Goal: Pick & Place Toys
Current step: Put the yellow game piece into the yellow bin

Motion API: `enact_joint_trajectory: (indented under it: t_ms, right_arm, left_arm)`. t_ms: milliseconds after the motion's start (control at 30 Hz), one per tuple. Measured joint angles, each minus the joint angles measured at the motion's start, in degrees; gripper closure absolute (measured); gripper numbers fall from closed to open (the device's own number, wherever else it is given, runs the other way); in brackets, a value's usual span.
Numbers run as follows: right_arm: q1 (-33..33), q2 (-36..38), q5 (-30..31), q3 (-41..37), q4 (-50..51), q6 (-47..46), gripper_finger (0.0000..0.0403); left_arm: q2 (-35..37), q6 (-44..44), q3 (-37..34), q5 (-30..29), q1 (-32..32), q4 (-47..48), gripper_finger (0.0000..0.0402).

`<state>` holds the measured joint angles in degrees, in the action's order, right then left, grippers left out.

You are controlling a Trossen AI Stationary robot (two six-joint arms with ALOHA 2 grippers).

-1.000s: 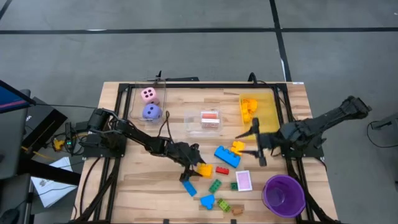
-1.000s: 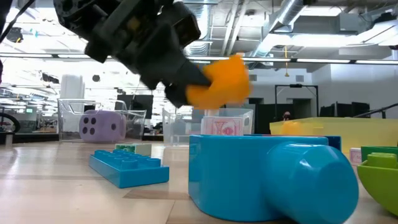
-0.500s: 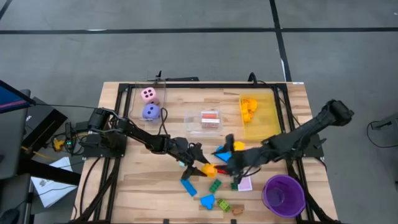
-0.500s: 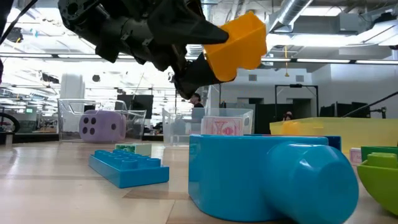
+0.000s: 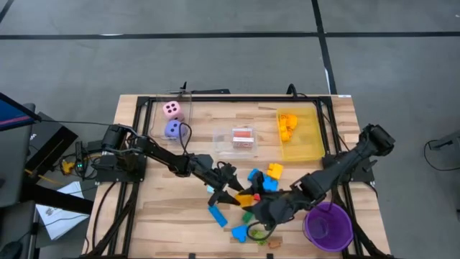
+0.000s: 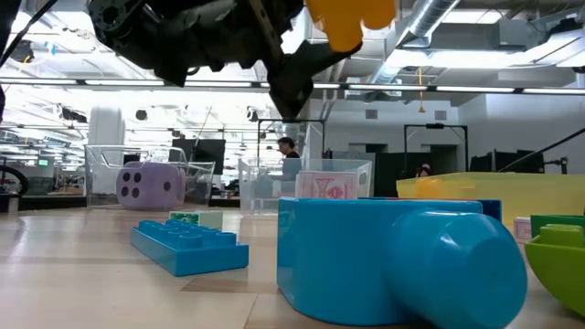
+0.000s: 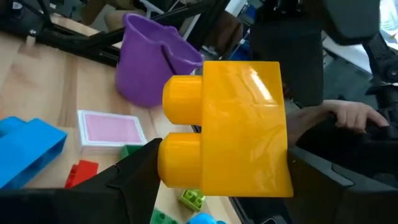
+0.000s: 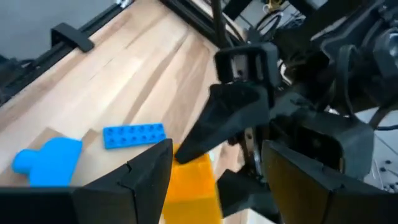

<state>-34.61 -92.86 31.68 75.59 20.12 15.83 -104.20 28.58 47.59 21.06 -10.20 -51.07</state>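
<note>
Left gripper point(image 5: 236, 192) is sitting over the middle of the table point(image 5: 165, 216), jaws clamped on an orange-yellow brick point(image 7: 230, 127); it is holding the brick up off the wood, well above the other pieces in the low view point(image 6: 352, 18). Right gripper point(image 5: 264, 212) is reaching in from the right side, high over the toy pile just beside the left one, and its camera is looking straight at the left gripper and the held brick point(image 8: 193, 186); its fingers point(image 8: 134, 180) are standing apart with that brick between them. Loose toys are lying around both grippers: a flat blue brick point(image 5: 218, 216), a chunky blue piece point(image 5: 240, 232), more bricks in blue, yellow and green, and a pink-backed card point(image 7: 111, 129). Pink die point(image 5: 171, 109) and purple die point(image 5: 173, 129) are sitting near the far left corner. Yellow bin point(image 5: 305, 144) at far right is holding several yellow bricks point(image 5: 287, 124). A clear bin point(image 5: 243, 139) is sitting mid-table. Purple cup point(image 5: 328, 226) is standing at near right.
</note>
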Motion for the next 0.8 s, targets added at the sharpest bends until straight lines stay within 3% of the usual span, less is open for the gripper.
enact_joint_trajectory:
  t_ms: [267,800]
  right_arm:
    - [-2.4,1.9,1.6,0.0,1.5,-2.9,0.0163]
    - [-0.5,1.7,1.5,-0.1,2.7,-3.5,0.0162]
  left_arm:
    - [0.0,0.4,0.0,0.1,1.3,-3.7,0.0136]
    - [0.0,0.9,3.2,2.9,0.4,-3.9,0.0136]
